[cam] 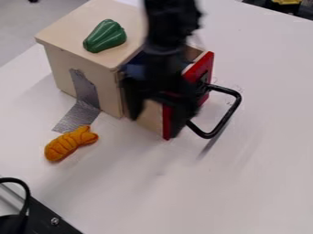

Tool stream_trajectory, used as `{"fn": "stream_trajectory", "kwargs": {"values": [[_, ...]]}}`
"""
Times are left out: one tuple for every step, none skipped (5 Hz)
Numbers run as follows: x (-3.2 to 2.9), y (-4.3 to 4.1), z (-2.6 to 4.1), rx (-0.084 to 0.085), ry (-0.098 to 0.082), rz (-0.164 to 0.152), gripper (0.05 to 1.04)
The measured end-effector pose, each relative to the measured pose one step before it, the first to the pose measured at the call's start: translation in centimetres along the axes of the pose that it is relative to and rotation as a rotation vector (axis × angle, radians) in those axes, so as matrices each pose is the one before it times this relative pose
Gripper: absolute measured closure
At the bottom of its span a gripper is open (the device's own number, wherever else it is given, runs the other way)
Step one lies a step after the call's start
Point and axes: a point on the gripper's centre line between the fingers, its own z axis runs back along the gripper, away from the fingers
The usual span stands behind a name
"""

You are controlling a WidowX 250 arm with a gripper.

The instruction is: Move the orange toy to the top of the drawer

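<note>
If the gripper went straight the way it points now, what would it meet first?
Pointing down, the gripper would probably meet the open drawer's red front first. Depth is unclear, though; it might pass beside that and reach the white tabletop.

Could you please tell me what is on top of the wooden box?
A green toy vegetable lies on the wooden box; the black arm covers part of its top, and anything behind it cannot be seen.

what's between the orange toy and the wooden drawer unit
In the camera view, grey tape lies there, running from the wooden drawer unit down onto the table near the orange toy.
</note>
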Motion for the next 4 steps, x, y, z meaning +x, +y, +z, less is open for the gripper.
{"fn": "stream_trajectory", "kwargs": {"values": [[-2.047,2.608,-0.303,-0.0041,-0.0408,-0.0203,0.084],[-1.071,1.656,0.207,-0.0412,-0.0506,-0.0911,0.083],[0.118,1.578,0.122,0.0374,-0.0301,-0.1276,0.083],[-0.341,1.651,-1.424,0.0221,0.0541,-0.0912,0.083]]}}
